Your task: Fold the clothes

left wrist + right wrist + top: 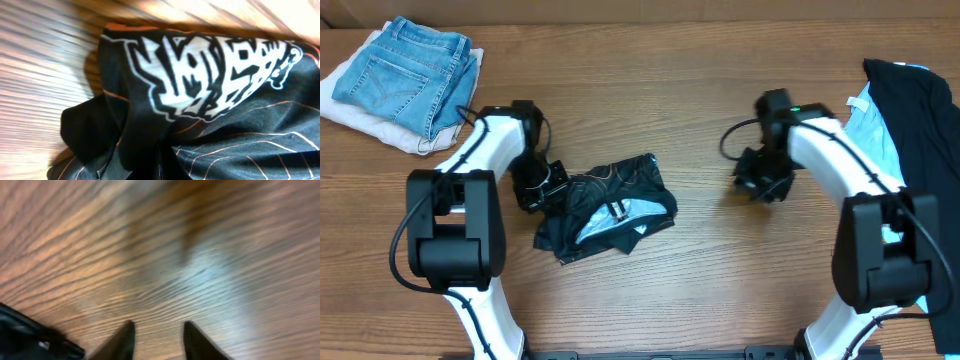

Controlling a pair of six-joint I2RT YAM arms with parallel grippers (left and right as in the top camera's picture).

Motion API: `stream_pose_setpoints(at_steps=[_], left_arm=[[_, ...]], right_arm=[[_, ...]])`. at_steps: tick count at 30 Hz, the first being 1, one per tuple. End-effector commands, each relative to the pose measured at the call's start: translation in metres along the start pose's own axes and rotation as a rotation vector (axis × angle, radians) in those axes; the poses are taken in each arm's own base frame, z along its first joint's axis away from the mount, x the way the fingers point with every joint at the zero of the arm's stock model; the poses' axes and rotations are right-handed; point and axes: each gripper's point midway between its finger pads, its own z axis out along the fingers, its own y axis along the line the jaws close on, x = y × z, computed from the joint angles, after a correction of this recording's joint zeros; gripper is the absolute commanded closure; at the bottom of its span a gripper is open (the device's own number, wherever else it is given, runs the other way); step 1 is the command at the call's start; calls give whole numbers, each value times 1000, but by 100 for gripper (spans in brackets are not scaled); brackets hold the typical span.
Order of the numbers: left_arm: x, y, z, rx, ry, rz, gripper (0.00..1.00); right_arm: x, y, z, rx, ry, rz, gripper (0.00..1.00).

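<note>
Jersey (610, 205) bunched, long axis left-right, left hand (548, 188) at its edge, grip unclear, right hand (159, 331) apart

White arms (485, 140), black joints (455, 225), cables (393, 255), right pincer (160, 342).

The overhead view is evenly lit and sharp, with soft shadows on the desk (710, 290). In the left wrist view the wood grain smears and washes out at top right, while the white lettering on the clothes (200, 75) stays fairly crisp. The right wrist view is soft, with a pale glare patch mid-frame.
</note>
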Motion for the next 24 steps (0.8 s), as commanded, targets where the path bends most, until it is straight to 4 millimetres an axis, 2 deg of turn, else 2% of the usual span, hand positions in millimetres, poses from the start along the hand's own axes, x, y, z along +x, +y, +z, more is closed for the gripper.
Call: stream_pose_setpoints(at_steps=[1, 3, 5, 7, 8, 9, 10, 12, 19, 24], left_arm=[[-6, 16, -3, -39, -27, 13, 94], [-7, 16, -4, -38, -29, 22, 89], [-8, 15, -4, -36, -36, 57, 75], [-12, 16, -4, -42, -50, 72, 60], [-14, 17, -4, -50, -60, 73, 34], [-17, 18, -5, -59, -72, 75, 13], [-18, 19, -5, -64, -79, 75, 6], [-21, 20, -5, -72, -90, 76, 0], [-32, 31, -8, -143, -145, 73, 0], [-35, 32, -8, -153, -161, 75, 0]], right_arm=[[-3, -3, -12, -75, 11, -20, 51], [-10, -10, -14, -81, 3, 8, 34], [-18, -16, -16, -91, -10, 34, 15], [-27, -23, -18, -101, -27, 55, 3], [-30, -27, -19, -104, -34, 68, 1], [-34, -31, -20, -108, -39, 84, 0], [-37, -34, -21, -111, -43, 96, 0], [-42, -42, -23, -115, -49, 124, 0], [-61, -77, -27, -52, -106, 200, 0], [-61, -84, -28, -50, -100, 219, 0]])
